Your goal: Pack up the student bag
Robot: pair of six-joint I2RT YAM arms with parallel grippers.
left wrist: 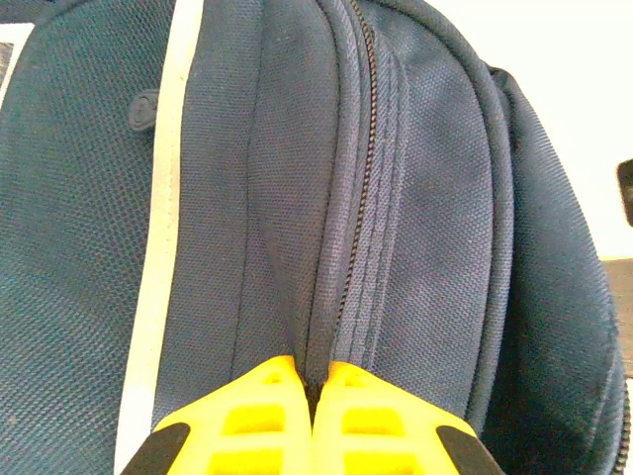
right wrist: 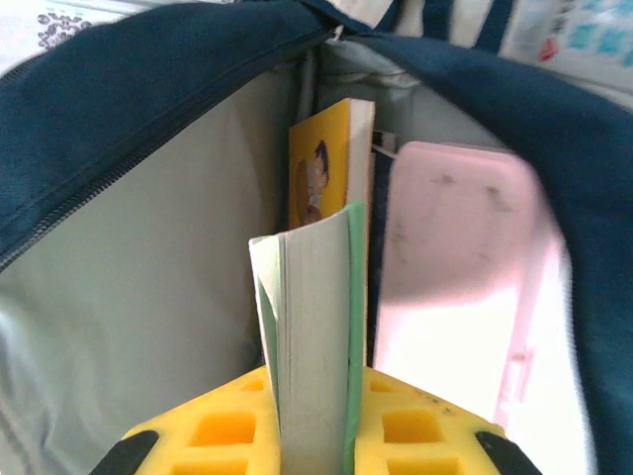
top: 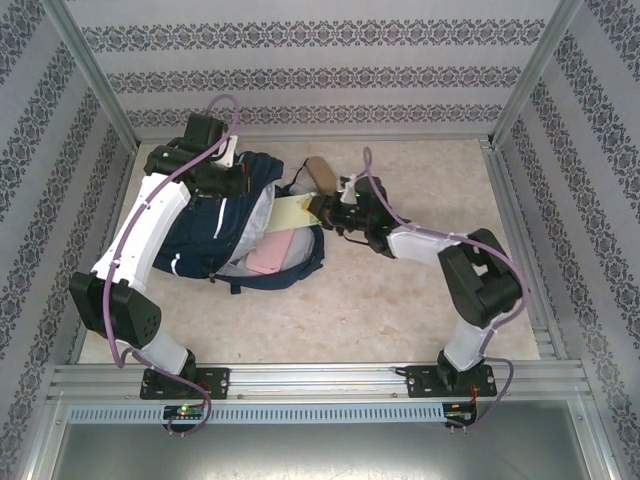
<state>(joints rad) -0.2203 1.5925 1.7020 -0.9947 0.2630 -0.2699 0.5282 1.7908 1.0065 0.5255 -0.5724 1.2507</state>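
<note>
Student bag point(top: 200, 235) lay open on table point(top: 400, 290), mouth toward right. My left gripper point(top: 232, 180) sat on bag's far edge. My right gripper point(top: 325, 212) held pale-yellow book point(top: 290, 212) at mouth; pink case point(top: 272, 255) inside, brown object point(top: 322, 172) just beyond.

The large navy-blue fabric backpack point(top: 205, 240) lies slumped on its side, its main compartment unzipped and gaping toward the right gripper point(right wrist: 315, 416). The gripper's yellow fingers point(right wrist: 218, 430) sit just at the mouth, and the pale grey lining point(right wrist: 148, 257) spreads to their left. On the woven front a white reflective strip point(left wrist: 163, 247) runs left of the left gripper point(left wrist: 315, 388) — its fingers pinch a raised fold of the fabric beside a closed zip that leads straight away from them.
</note>
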